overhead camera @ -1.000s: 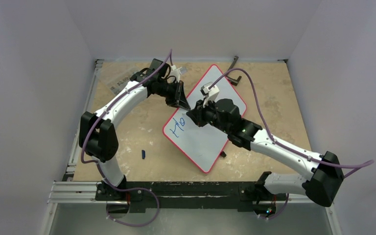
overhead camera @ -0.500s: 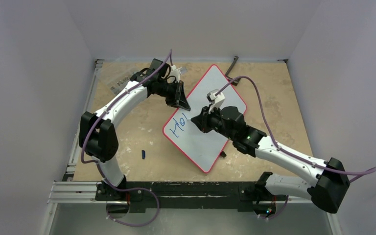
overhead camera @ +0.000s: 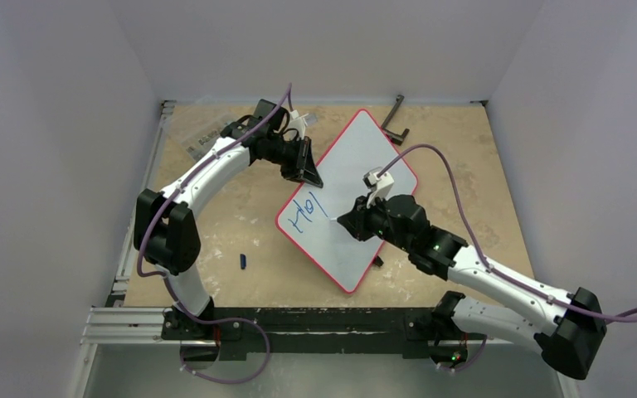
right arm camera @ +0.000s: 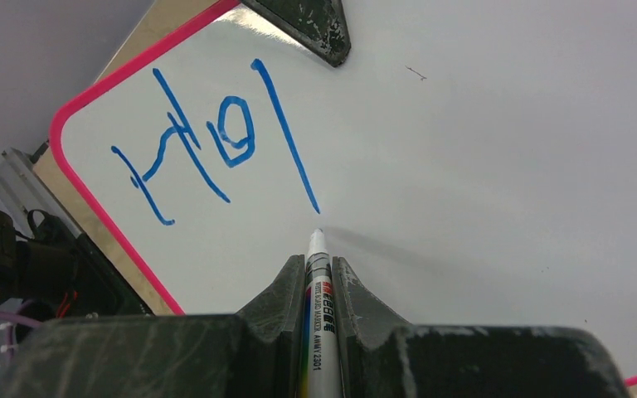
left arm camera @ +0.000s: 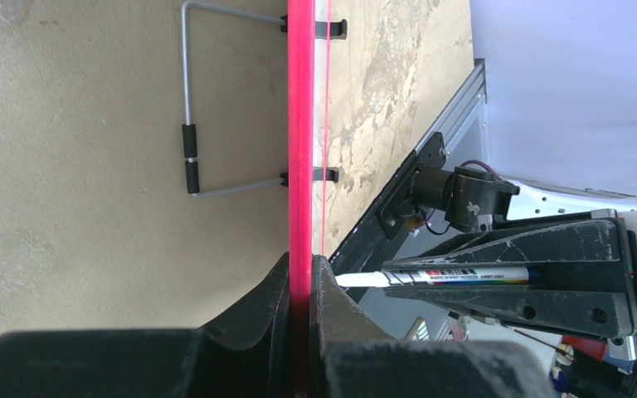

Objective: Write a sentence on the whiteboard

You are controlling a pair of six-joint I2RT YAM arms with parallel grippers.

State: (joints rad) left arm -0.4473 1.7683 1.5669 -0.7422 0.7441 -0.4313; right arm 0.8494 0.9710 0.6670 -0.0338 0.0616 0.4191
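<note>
Two letters written: sentence [right arm camera: 207, 141] read "Ho" plus one stroke, at the left corner of whiteboard [overhead camera: 357, 157], mid-table [overhead camera: 481, 166].
Marker [right arm camera: 316, 307]: tip at board; right gripper [right arm camera: 320, 267] clamped on it.
Left gripper [left arm camera: 300, 267]: clamped on red rim.
Risk: heavy pressure might shift board, skewing strokes.

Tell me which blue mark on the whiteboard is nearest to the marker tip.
The long single stroke, right of the H and the o in the right wrist view: its lower end stops just above the marker tip.
</note>
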